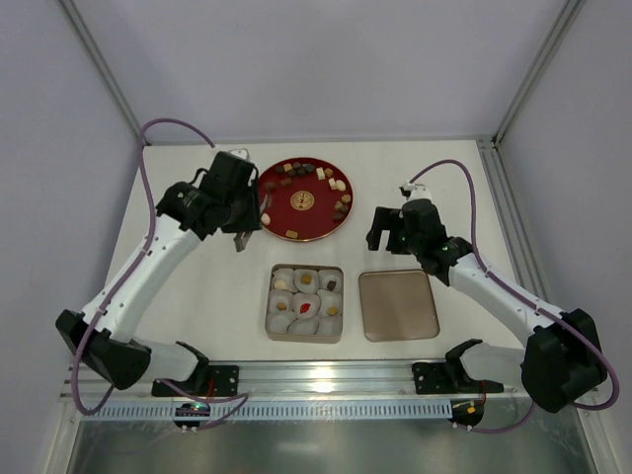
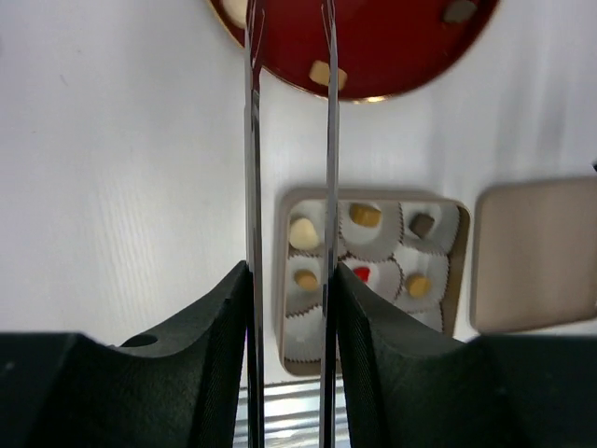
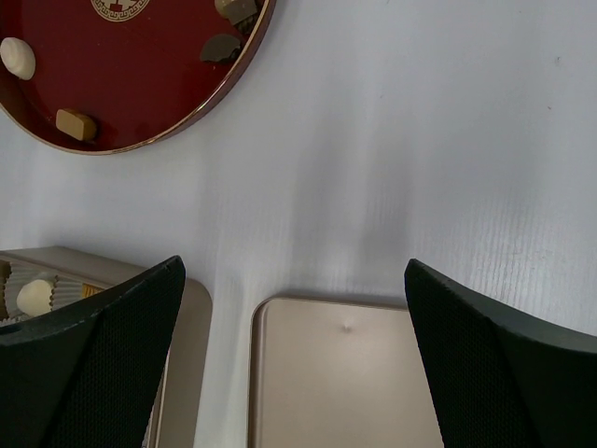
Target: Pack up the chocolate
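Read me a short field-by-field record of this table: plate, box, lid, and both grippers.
plate: red, far centre, chocolate scattered on it
box: open, near centre, partly filled
lid: lying right of box
left gripper: open, empty, by plate's left edge
right gripper: open, empty, over lid's far edge
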You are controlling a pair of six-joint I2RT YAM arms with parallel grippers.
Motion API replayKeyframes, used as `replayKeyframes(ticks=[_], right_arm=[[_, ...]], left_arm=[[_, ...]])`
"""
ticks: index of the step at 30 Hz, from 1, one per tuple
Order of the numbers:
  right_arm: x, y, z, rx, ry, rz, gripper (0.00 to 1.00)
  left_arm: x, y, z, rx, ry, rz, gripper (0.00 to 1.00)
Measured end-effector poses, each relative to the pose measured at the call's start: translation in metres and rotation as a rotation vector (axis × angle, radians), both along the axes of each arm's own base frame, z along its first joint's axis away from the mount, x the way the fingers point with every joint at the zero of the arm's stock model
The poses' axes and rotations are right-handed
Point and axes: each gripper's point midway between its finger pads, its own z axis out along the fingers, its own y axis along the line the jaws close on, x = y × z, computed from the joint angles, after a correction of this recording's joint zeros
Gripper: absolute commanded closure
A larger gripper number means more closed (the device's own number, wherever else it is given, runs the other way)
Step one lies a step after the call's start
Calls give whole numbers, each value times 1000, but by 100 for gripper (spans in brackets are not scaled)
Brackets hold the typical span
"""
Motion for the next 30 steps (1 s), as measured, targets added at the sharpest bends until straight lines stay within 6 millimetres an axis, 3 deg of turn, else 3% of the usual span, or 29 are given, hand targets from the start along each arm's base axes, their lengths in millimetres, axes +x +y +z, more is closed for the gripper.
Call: replayKeyframes(ticks=[4, 12, 16, 22, 30], right_arm=[[-3, 0, 3, 3, -2, 12, 0], [-9, 1, 8, 4, -6, 38, 0], [-10, 0, 14, 10, -20, 39, 0], [-11, 0, 16, 10, -25, 43, 0], [-12, 0, 19, 15, -33, 45, 0]], left_arm=[[45, 35, -11, 24, 11, 117, 62], [115, 99, -64, 30, 103, 300, 64], [140, 114, -82, 40, 120, 338, 62], [163, 122, -112, 72, 146, 345, 61], [169, 140, -160, 103, 237, 370, 56]])
